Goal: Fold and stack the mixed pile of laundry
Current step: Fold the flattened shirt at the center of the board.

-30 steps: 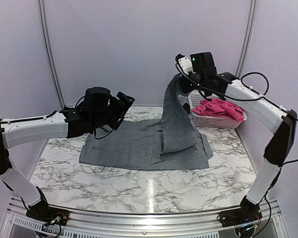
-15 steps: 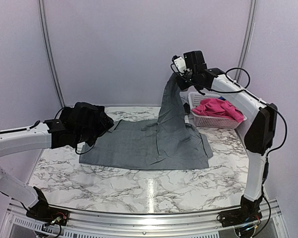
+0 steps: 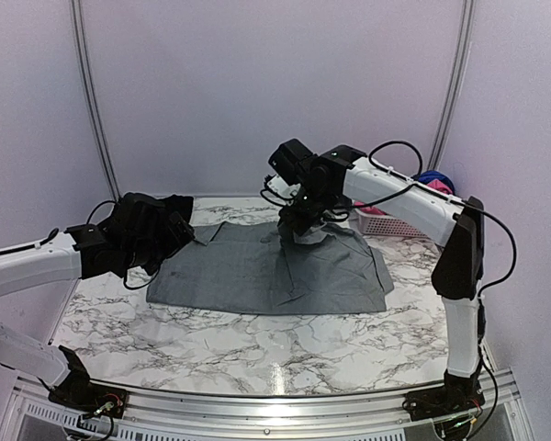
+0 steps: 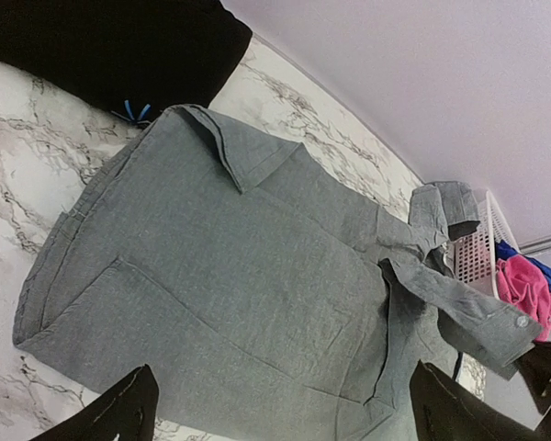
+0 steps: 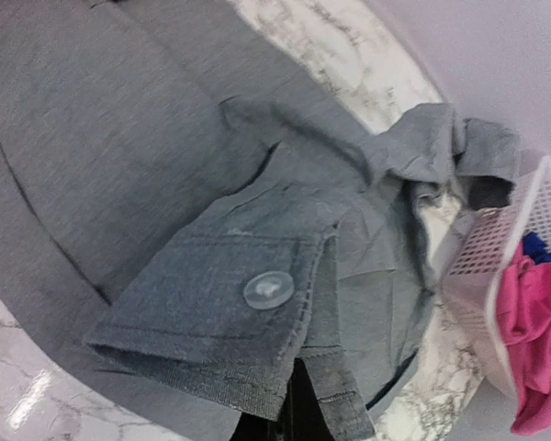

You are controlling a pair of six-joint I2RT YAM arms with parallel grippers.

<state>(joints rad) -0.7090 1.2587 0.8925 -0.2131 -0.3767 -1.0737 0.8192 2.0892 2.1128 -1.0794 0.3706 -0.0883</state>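
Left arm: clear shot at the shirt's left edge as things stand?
Likely yes: left hand hangs open over the shirt, and nothing covers that edge; the black cloth lies beside it.

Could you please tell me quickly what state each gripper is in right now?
Left gripper: open, holding nothing.
Right gripper: closed on the grey shirt.

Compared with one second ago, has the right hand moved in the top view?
Yes. The right hand has come down and to the left, away from the white plastic lattice basket, lowering the grey shirt.
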